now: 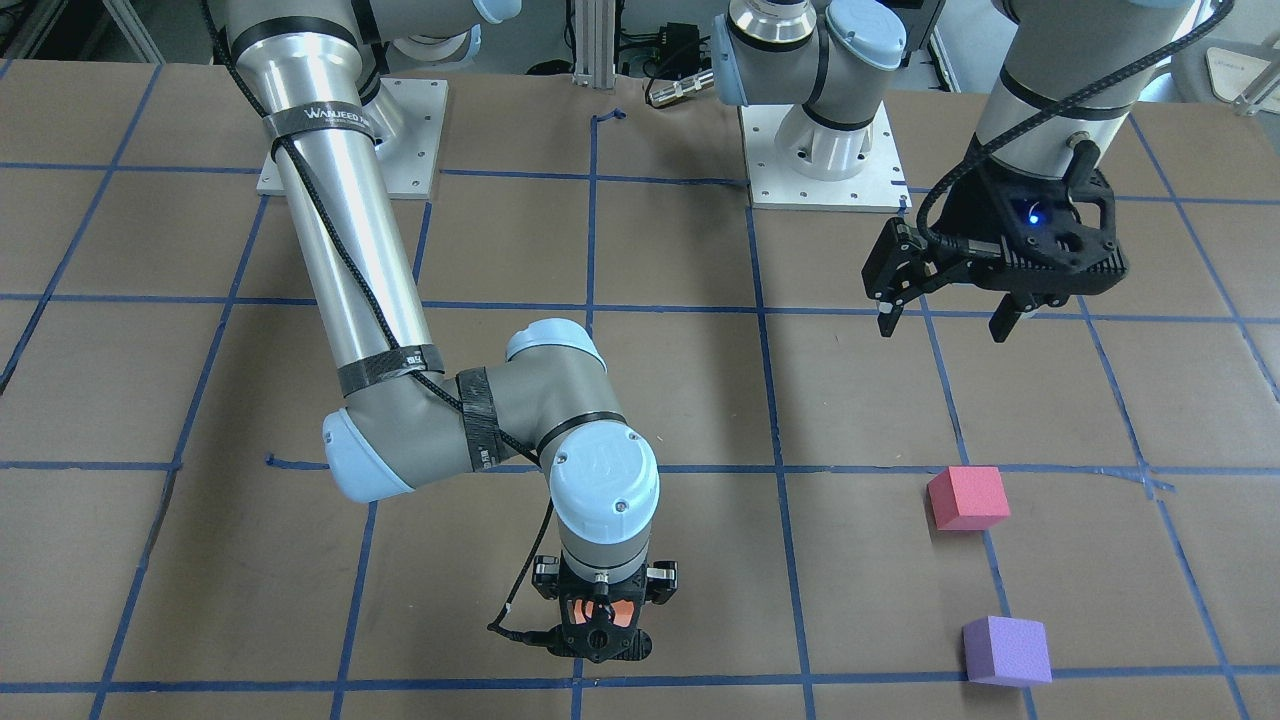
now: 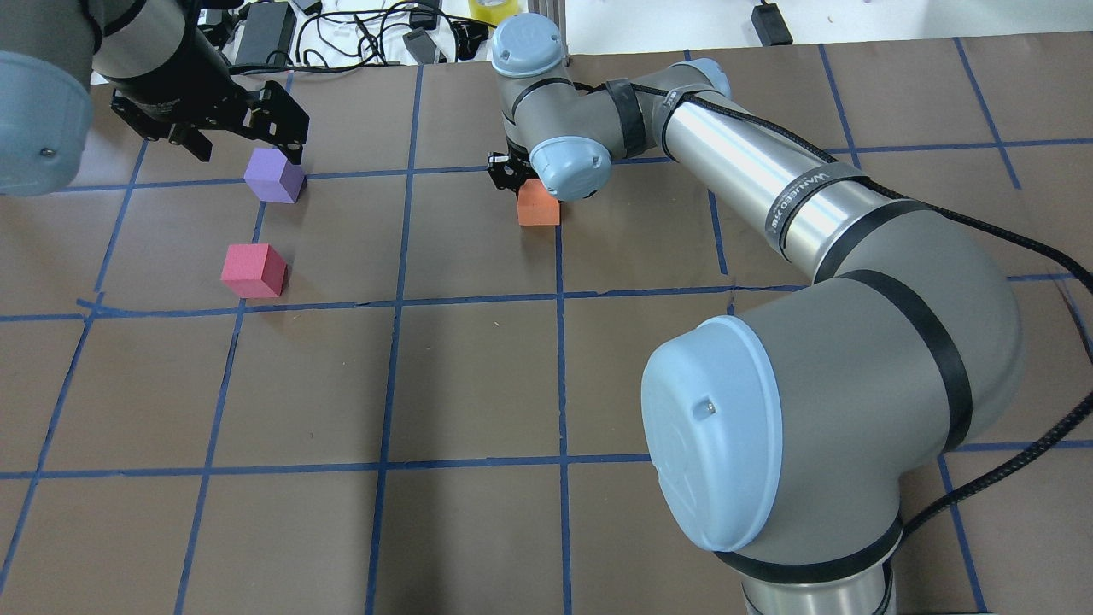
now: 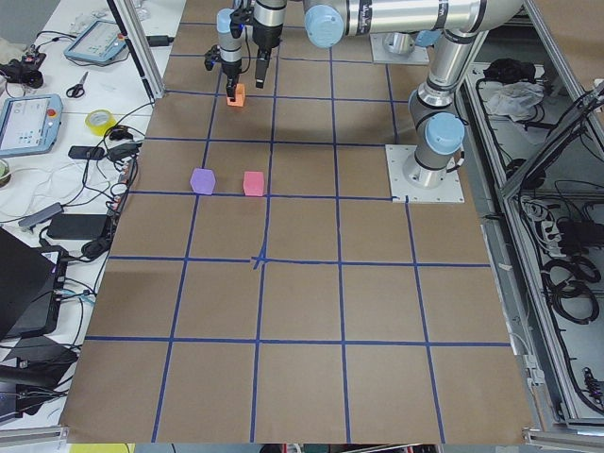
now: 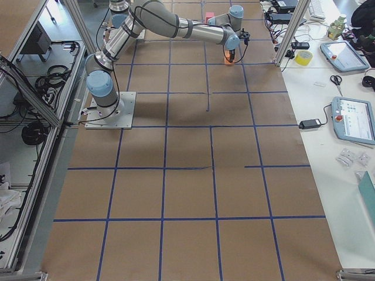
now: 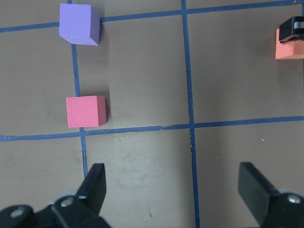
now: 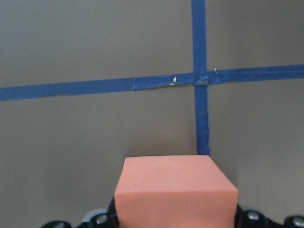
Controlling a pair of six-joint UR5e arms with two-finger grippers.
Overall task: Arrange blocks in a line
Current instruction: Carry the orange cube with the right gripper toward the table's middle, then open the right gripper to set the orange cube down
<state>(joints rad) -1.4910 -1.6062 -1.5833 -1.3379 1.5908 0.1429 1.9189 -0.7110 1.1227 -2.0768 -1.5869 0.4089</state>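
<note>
The orange block [image 1: 600, 608] sits between the fingers of my right gripper [image 1: 600, 625], which is shut on it at table level near the far edge; it also shows in the overhead view [image 2: 539, 207] and fills the bottom of the right wrist view [image 6: 175, 190]. The pinkish-red block [image 1: 968, 497] [image 2: 253, 270] and the purple block [image 1: 1006, 650] [image 2: 273, 175] lie apart on the table's left side, the purple one farther from my base. My left gripper [image 1: 944, 328] [image 5: 175, 185] is open and empty, high above the table, short of both blocks.
The table [image 2: 478, 384] is covered in brown paper with a blue tape grid. Two arm mounting plates [image 1: 820, 170] stand on the robot's side. Cables and devices [image 2: 359, 26] lie beyond the far edge.
</note>
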